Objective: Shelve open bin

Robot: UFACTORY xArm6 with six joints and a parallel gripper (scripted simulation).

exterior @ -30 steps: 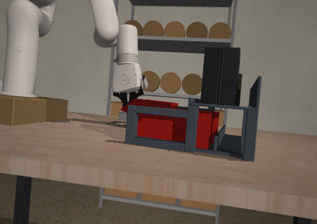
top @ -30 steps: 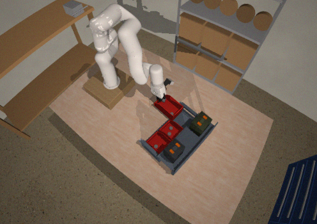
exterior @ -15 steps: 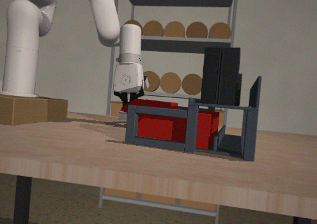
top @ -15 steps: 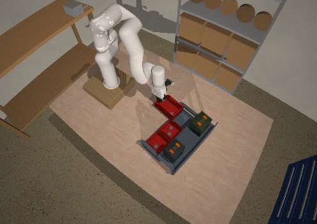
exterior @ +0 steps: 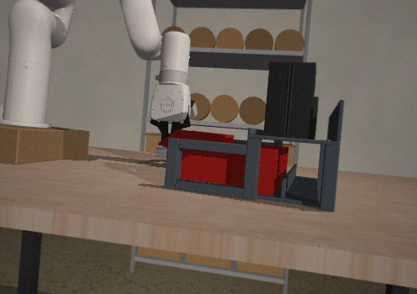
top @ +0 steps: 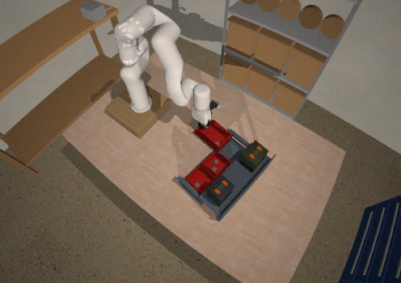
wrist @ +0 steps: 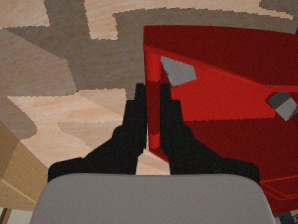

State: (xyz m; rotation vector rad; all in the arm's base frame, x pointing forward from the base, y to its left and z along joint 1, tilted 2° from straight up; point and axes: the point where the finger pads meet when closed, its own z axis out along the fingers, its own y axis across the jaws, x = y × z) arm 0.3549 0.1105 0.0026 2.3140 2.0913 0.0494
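Observation:
My gripper (top: 203,124) is shut on the front wall of a red open bin (top: 213,135). It holds the bin at the far end of the grey shelf (top: 226,172), mostly still out in front of it, partly in the free place of the row. In the wrist view my fingers pinch the bin's red wall (wrist: 153,112), and grey parts (wrist: 176,70) lie inside the bin. In the side view my gripper (exterior: 170,126) holds the bin (exterior: 197,136) a little above the shelf's front rail (exterior: 208,146). Two other red bins (top: 208,171) stand in the row.
Two dark boxes with orange marks (top: 254,155) (top: 221,191) sit on the shelf's upper board. The arm's base stands on a brown block (top: 135,116). A tall rack with cardboard boxes (top: 279,51) stands behind the table. A blue crate (top: 373,245) is at the lower right.

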